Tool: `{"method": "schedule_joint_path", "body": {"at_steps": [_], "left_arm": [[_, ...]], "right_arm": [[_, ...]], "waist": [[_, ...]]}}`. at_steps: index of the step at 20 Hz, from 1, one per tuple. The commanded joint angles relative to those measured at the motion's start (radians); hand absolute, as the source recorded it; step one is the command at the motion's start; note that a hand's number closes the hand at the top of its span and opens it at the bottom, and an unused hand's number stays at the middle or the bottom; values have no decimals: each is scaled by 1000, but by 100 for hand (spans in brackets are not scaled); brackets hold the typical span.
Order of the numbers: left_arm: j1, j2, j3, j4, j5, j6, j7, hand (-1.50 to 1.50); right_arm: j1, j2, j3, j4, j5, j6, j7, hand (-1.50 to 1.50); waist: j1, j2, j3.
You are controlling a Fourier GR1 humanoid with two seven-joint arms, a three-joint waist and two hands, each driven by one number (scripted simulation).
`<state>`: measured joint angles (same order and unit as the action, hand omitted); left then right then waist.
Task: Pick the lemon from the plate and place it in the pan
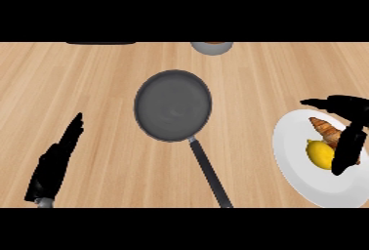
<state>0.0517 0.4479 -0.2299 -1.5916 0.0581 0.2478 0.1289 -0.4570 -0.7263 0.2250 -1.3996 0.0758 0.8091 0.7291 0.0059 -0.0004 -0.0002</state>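
Note:
A yellow lemon lies on the white plate at the right edge, next to a brown croissant. My right hand hangs over the plate with straight fingers pointing down beside the lemon, and its thumb reaches left above the croissant. It holds nothing. The dark grey pan sits mid-counter, with nothing in it, and its handle runs toward the lower edge. My left hand rests open at the lower left, fingers pointing up.
A grey cup or bowl stands at the back edge of the wooden counter. A dark object shows at the top left. Bare wood lies between the pan and the plate.

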Motion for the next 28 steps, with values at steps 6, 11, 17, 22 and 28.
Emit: {"method": "schedule_joint_path", "body": {"at_steps": [6,11,17,22,28], "left_arm": [[4,-40,24,-6,-52,-43,23,0],[30,-55,70,39,-72,-71,-42,0],[46,-87,57,-86,-102,-75,59,0],[91,-91,121,-47,-93,-135,-36,0],[12,-138,148,27,-128,-162,-6,0]], "right_arm": [[16,47,-17,-24,77,93,101,-150],[96,55,-27,-36,158,90,36,-150],[54,112,-17,69,258,89,-6,-150],[114,129,-35,62,335,80,-74,-150],[88,176,-47,135,442,60,-146,-150]], "waist": [[-4,-1,0],[-4,0,0],[1,0,1],[-1,0,0],[-1,1,0]]}}
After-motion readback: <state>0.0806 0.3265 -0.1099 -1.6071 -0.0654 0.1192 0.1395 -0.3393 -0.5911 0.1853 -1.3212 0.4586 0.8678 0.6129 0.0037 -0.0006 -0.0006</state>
